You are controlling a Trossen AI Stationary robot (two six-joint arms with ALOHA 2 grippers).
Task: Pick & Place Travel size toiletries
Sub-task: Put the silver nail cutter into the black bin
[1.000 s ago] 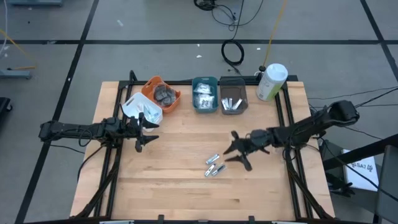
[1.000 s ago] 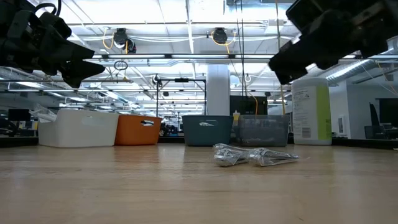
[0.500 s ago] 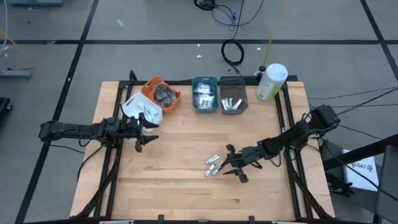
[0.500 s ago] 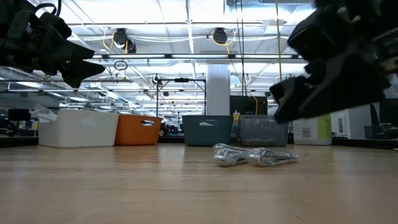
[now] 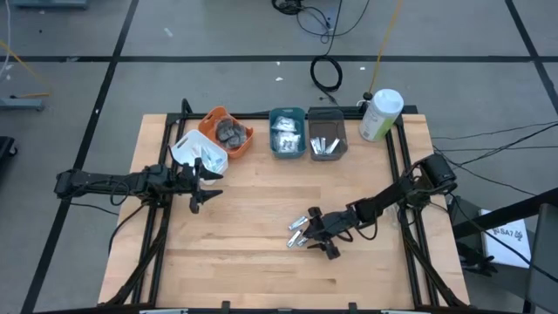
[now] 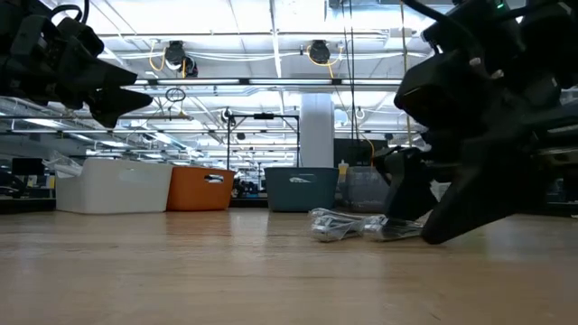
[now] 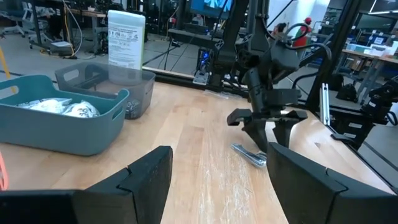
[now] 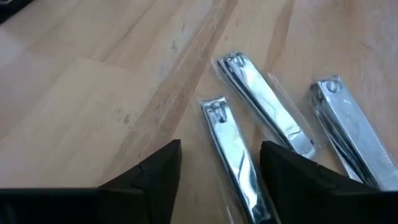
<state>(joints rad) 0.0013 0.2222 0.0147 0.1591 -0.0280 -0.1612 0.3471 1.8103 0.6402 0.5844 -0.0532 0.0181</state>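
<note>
**Right gripper low over three wrapped silver items**

Nearest in the low view, the right gripper (image 6: 411, 226) stands at the table (image 5: 253, 262) surface in the right part of the frame, its fingers spread apart, holding nothing. In the right wrist view its two dark fingers (image 8: 155, 171) straddle one of the three silver nail clippers (image 8: 233, 155), each in a clear wrap; the fingers are close on both sides of it, but contact cannot be told. In the high view these clippers (image 5: 299, 233) lie loose in the lower middle of the frame, just beside the right gripper (image 5: 318, 237).

The left gripper (image 5: 202, 186) hovers at the left centre of the high view, jaws wide open and empty.

Farther back, along the upper edge of the table, four bins stand in a row: a white bin (image 5: 193, 153), an orange bin (image 5: 212, 122) with dark grey discs (image 5: 231, 131), a teal bin (image 5: 288, 146) with white packets (image 5: 285, 133), and a grey bin (image 5: 327, 124) with more silver items (image 5: 326, 146). A white-and-green bottle (image 5: 380, 114) stands in the upper right.
</note>
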